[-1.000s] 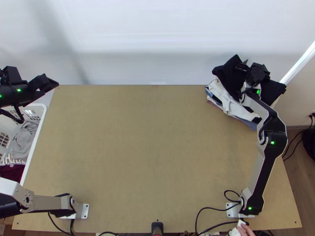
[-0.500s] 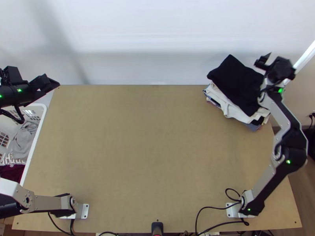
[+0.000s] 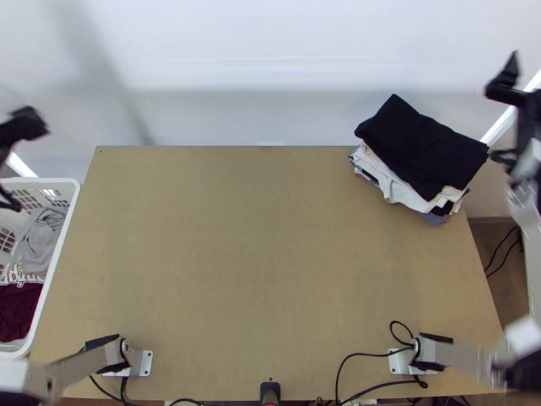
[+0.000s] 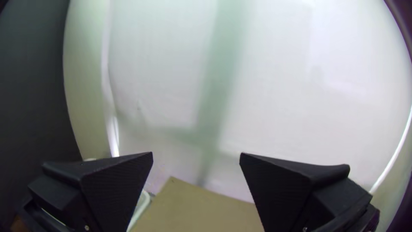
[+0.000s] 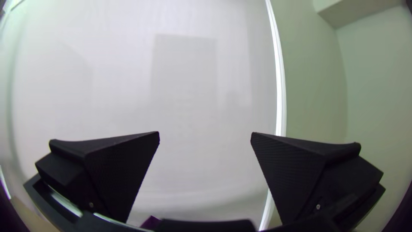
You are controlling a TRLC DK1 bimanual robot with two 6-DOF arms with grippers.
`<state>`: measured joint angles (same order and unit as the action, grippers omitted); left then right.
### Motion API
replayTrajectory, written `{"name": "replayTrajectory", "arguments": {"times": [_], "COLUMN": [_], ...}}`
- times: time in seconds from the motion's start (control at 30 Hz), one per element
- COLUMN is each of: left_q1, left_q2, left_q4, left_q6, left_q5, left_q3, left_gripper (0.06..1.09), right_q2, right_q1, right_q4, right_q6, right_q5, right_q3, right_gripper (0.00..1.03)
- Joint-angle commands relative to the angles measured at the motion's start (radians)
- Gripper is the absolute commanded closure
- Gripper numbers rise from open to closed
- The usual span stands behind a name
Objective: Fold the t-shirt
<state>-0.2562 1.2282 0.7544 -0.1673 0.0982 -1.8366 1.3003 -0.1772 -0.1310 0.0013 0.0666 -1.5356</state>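
A folded black garment [image 3: 419,145] lies flat on top of a stack of folded clothes [image 3: 399,186] at the table's far right corner. My right gripper [image 3: 514,81] is raised beyond that corner, to the right of the stack and apart from it. In the right wrist view my right gripper [image 5: 205,134] stands open with nothing between its fingers. At the upper left of the top view is my left gripper [image 3: 34,125], above and beyond the basket. Open and holding nothing, my left gripper [image 4: 195,154] faces the wall in the left wrist view.
A white basket [image 3: 59,264] stands along the table's left side, with a grey cloth [image 3: 42,237] and a dark red cloth [image 3: 19,311] in it. Black cables [image 3: 368,358] lie near the right arm's base on the wooden table [image 3: 257,250].
My right gripper has left the black garment and moved right and up, off the stack. The left gripper has drawn back leftward, and both arms have swung outward.
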Motion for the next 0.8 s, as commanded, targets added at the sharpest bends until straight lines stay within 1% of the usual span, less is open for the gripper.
{"name": "replayTrajectory", "arguments": {"times": [0.0, 0.07, 0.2, 0.3, 0.4, 0.5, 0.57, 0.6, 0.67, 0.73, 0.77], "left_q1": [0.000, -0.003, -0.003, -0.002, -0.002, -0.002, -0.003, -0.003, -0.003, -0.008, -0.008], "left_q2": [-0.154, -0.239, -0.411, -0.561, -0.708, -0.871, -0.990, -1.049, -1.156, -1.233, -1.234], "left_q4": [-0.167, -0.282, -0.454, -0.544, -0.563, -0.618, -0.656, -0.656, -0.633, -0.595, -0.543], "left_q6": [0.081, 0.109, 0.149, 0.163, 0.164, 0.232, 0.293, 0.308, 0.333, 0.344, 0.333], "left_q5": [0.086, 0.141, 0.216, 0.218, 0.222, 0.227, 0.225, 0.225, 0.225, 0.225, 0.236], "left_q3": [0.172, 0.284, 0.511, 0.689, 0.847, 1.025, 1.154, 1.202, 1.281, 1.347, 1.356], "left_gripper": [0.10, 0.10, 0.11, 0.11, 0.11, 0.11, 0.11, 0.11, 0.11, 0.11, 0.11], "right_q2": [-0.170, -0.259, -0.426, -0.565, -0.705, -0.857, -0.955, -0.998, -1.073, -1.127, -1.151], "right_q1": [0.004, 0.007, 0.047, 0.085, 0.122, 0.176, 0.212, 0.229, 0.254, 0.258, 0.258], "right_q4": [0.013, 0.014, 0.053, 0.050, 0.008, -0.102, -0.157, -0.159, -0.160, -0.160, -0.167], "right_q6": [0.016, 0.014, 0.019, 0.012, 0.011, -0.011, -0.080, -0.087, -0.112, -0.118, -0.124], "right_q5": [-0.074, -0.083, -0.133, -0.200, -0.232, -0.232, -0.232, -0.232, -0.232, -0.232, -0.232], "right_q3": [0.086, 0.152, 0.318, 0.491, 0.683, 0.899, 1.032, 1.075, 1.161, 1.233, 1.270], "right_gripper": [0.04, 0.04, 0.04, 0.04, 0.04, 0.04, 0.04, 0.04, 0.04, 0.04, 0.04]}}
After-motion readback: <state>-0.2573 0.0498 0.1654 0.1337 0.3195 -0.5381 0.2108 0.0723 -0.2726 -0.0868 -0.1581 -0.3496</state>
